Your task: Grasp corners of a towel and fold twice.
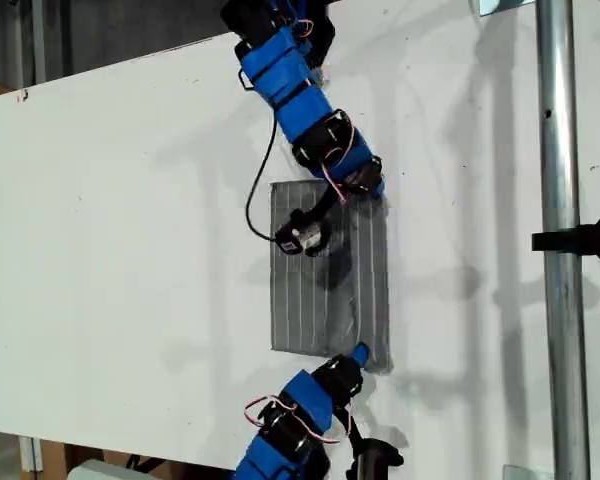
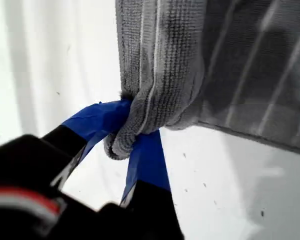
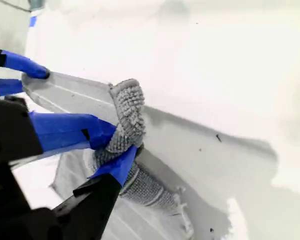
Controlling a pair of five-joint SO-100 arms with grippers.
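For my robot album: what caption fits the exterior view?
Two blue grippers pinch corners of a grey striped towel on a white table.

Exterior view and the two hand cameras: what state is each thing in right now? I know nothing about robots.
Towel: partly lifted off the table, doubled over in layers, bunched at the two spots where it is pinched.
My first hand: shut on the towel.
My second hand: shut on the towel.

No readable text or labels anywhere.
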